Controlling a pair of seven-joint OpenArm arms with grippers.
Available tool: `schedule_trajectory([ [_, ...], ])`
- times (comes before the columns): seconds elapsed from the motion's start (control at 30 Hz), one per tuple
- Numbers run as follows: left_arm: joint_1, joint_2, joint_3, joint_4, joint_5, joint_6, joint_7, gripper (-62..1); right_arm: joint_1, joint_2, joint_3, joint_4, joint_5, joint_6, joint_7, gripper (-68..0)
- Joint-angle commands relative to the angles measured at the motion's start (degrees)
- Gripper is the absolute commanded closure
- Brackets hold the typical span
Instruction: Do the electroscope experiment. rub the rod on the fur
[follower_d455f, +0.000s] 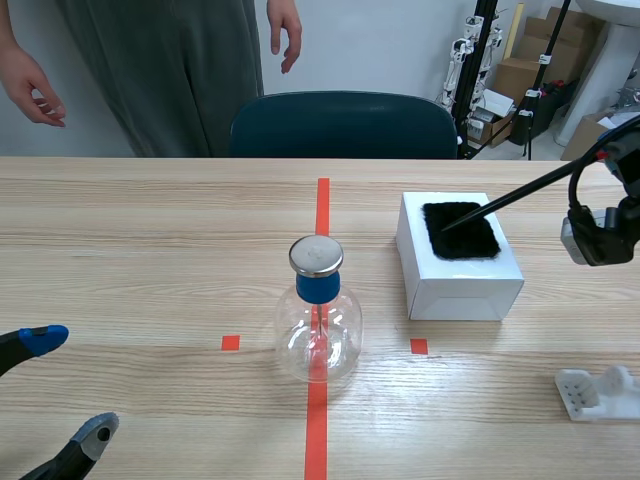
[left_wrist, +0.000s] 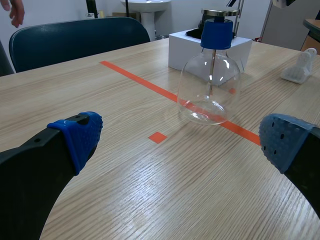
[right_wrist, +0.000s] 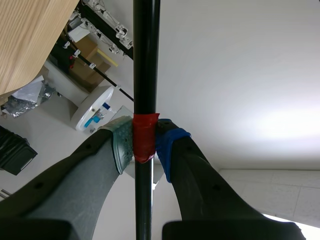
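left pincer (left_wrist: 182, 141): fingers wide apart (blue pads) | glass flask (left_wrist: 209, 87): upright ahead on counter (left_wrist: 120, 190) | white box (left_wrist: 186, 50): just behind flask

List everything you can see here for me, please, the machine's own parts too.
flask: one, clear glass, blue stopper, metal cap, middle of the table
box: one, white, right of the flask
fur: one, black, on the box
rod: one, black, tip on the fur
stand: one, white, table's near right
chair: one, dark blue, behind the table
person: one, grey clothes, standing beyond the table
left gripper: one, black, blue pads, open, near left
right gripper: one, black, shut on the rod
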Motion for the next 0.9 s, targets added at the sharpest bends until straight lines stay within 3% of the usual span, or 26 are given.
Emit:
schedule_trajectory([
  [0.0,-0.2,-0.3,-0.1,0.7,-0.6,-0.2,-0.9,-62.3,0.6,0.9,0.9,-0.1,-1.1,-0.1,-0.1,0.1],
  [0.17,-0.2,-0.3,-0.1,0.7,-0.6,-0.2,-0.9,-62.3,0.7,0.9,0.9,-1.6,-0.8,0.8,-2.2,0.0],
  [0.33,-0.2,-0.3,-0.1,0.7,-0.6,-0.2,-0.9,-62.3,0.7,0.9,0.9,-3.4,-0.1,1.4,0.0,0.0],
  [0.5,-0.2,-0.3,-0.1,0.7,-0.6,-0.2,-0.9,-62.3,0.7,0.1,0.9,-3.3,0.3,-3.9,3.1,0.0],
  [0.63,-0.2,-0.3,-0.1,0.7,-0.6,-0.2,-0.9,-62.3,0.7,-0.5,0.9,-3.3,1.8,-3.3,2.5,0.0],
  [0.77,-0.2,-0.3,-0.1,0.7,-0.6,-0.2,-0.9,-62.3,0.7,-0.2,0.9,-3.4,3.1,-0.1,-2.3,0.0],
  [0.87,-0.2,-0.3,-0.1,0.7,-0.6,-0.2,-0.9,-62.3,0.7,-0.2,0.9,-3.4,3.1,-0.1,-3.0,0.0],
])
